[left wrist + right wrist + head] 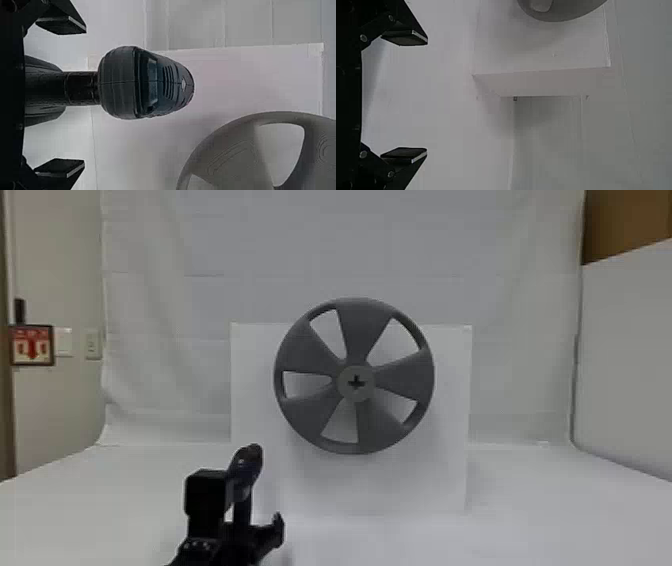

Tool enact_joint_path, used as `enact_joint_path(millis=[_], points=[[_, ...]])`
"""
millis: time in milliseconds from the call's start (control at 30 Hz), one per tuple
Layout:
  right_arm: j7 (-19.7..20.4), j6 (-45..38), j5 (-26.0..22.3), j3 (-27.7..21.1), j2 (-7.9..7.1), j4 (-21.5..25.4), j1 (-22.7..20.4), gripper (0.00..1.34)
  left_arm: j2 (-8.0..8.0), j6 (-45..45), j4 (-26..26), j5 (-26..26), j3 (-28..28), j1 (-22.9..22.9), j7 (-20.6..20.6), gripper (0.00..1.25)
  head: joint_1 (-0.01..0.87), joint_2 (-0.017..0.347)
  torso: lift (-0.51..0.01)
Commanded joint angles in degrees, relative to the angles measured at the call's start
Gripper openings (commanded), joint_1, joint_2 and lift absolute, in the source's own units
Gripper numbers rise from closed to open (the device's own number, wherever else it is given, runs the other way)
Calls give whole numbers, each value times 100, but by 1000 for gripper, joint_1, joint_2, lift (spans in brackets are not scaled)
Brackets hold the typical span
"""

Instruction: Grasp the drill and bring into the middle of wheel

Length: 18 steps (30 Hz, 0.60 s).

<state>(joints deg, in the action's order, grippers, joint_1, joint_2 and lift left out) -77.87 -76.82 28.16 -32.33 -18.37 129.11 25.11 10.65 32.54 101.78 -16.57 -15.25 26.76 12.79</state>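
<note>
Nearest the camera, at the bottom of the head view, the left gripper (242, 512) is held open, its two black fingers (65, 20) spread on either side of the drill (245, 467). Farther back at the far left, a framed red sign (32, 345) and a wall switch (92, 344) are mounted on a pale wall (55, 280).

Low and left of the wheel (307, 350), the drill is placed well apart from it. Its handle (81, 88) is set between the fingers, with gaps seen at both sides, and its body is carried beyond the fingertips.

To the right of the drill, the wheel is mounted upright in front of a white panel (255, 400). Five grey spokes are joined at its round hub (356, 392), which is marked with a dark cross. The panel is backed by a white sheet (320, 240).

In the right wrist view, the right gripper (422, 96) is also held open, its fingers parted widely. Past them, the lower part of the panel and the wheel's rim can be seen.
</note>
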Motion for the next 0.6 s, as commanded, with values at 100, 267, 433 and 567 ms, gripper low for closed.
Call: enact_joint_path(millis=[100, 267, 433, 567], points=[[-45, 0, -3, -1, 0, 1, -6, 1039, -133, -3, -9, 374, 646, -57, -1191, 1166, 54, 31, -403], [-45, 0, -3, -1, 0, -8, -6, 1039, -142, -3, -70, 523, 927, -31, -1964, 1177, 54, 31, -403], [-45, 0, 6, 7, 9, -8, -6, 1039, -133, -3, -167, 655, 1252, 4, -2702, 1180, 54, 31, -403], [-45, 0, -3, -1, 9, -8, -6, 1039, -133, -3, -167, 866, 1472, 4, -3151, 1184, 54, 31, -403]])
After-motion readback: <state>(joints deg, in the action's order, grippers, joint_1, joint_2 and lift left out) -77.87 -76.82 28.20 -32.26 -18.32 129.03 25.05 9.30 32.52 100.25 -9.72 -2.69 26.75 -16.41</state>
